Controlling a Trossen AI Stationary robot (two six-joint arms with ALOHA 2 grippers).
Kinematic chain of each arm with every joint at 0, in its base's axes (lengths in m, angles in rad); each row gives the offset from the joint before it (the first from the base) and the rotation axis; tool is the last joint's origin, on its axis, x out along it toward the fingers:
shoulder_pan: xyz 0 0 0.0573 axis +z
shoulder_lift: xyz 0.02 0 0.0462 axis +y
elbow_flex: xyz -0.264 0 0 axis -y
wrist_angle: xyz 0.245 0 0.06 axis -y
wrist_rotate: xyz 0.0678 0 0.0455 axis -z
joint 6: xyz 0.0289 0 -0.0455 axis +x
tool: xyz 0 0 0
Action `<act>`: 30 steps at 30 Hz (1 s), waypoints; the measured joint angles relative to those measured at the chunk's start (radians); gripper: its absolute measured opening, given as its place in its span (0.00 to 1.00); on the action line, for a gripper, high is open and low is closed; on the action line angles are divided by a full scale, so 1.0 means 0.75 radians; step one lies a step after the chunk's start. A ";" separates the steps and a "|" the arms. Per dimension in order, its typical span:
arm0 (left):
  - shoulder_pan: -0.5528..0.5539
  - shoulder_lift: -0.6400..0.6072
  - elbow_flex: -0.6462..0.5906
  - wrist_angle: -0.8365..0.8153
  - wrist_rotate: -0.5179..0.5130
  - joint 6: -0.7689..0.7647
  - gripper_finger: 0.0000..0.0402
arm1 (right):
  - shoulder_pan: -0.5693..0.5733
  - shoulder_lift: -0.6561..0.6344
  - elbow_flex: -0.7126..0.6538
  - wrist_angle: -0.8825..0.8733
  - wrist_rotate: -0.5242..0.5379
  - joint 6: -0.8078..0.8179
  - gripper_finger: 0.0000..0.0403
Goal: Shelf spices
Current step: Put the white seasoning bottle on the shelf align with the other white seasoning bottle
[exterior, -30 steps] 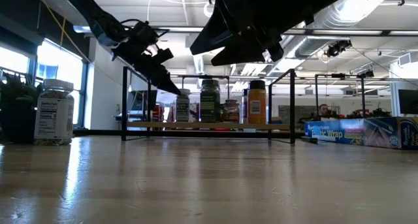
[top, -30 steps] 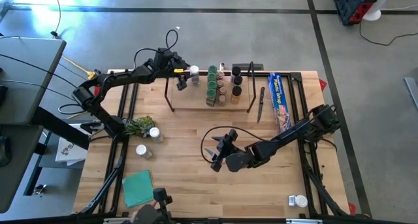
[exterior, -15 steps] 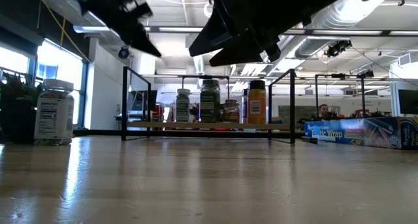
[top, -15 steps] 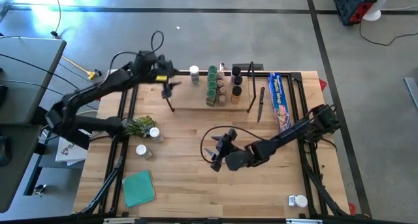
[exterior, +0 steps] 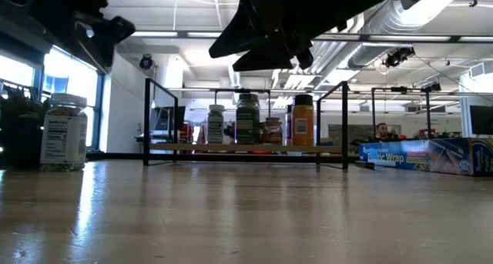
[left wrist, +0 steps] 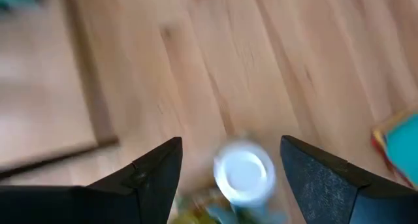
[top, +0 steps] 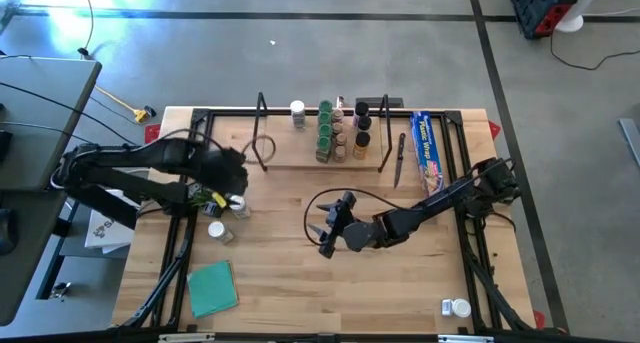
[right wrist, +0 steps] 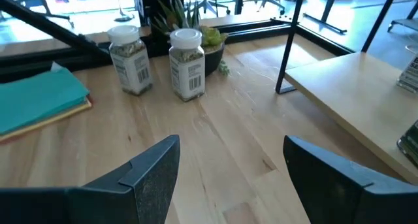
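The shelf (top: 320,153) stands at the far middle, several spice jars (top: 340,131) upright on its board (exterior: 246,147). Two white-lidded jars (top: 237,205) (top: 215,230) stand on the table at the left, beside a small plant (top: 208,193). My left gripper (top: 237,179) hangs open above the jar by the plant. In the left wrist view that jar's white lid (left wrist: 243,174) shows below and between its fingers (left wrist: 232,142), apart from them. My right gripper (top: 320,239) hovers open over the table's middle, pointing at those two jars (right wrist: 187,64) (right wrist: 134,67), with nothing between its fingers.
A blue wrap box (top: 430,155) lies right of the shelf, with a dark knife (top: 399,158) between them. A teal square (top: 212,288) lies near left. One more jar (top: 458,307) lies near the right front corner. Bare wood lies between the shelf and my right gripper.
My left gripper has swung away from the shelf's far left end toward the table's left and near side. It has tipped to point down and now hangs over the jars by the plant. The white-lidded jar it was beside stays on the shelf.
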 joint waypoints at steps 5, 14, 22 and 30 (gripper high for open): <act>-0.070 0.096 0.002 -0.139 -0.081 -0.116 0.63 | -0.001 0.001 0.000 0.008 -0.005 -0.011 0.66; -0.076 0.288 0.002 -0.194 -0.105 -0.157 0.63 | 0.029 0.001 0.000 -0.006 -0.013 -0.034 0.66; -0.076 0.434 0.003 -0.198 -0.094 -0.156 0.63 | 0.051 0.001 0.000 -0.009 -0.013 -0.056 0.66; -0.076 0.485 0.003 -0.198 -0.037 -0.198 0.54 | 0.055 0.001 0.000 -0.011 -0.012 -0.060 0.66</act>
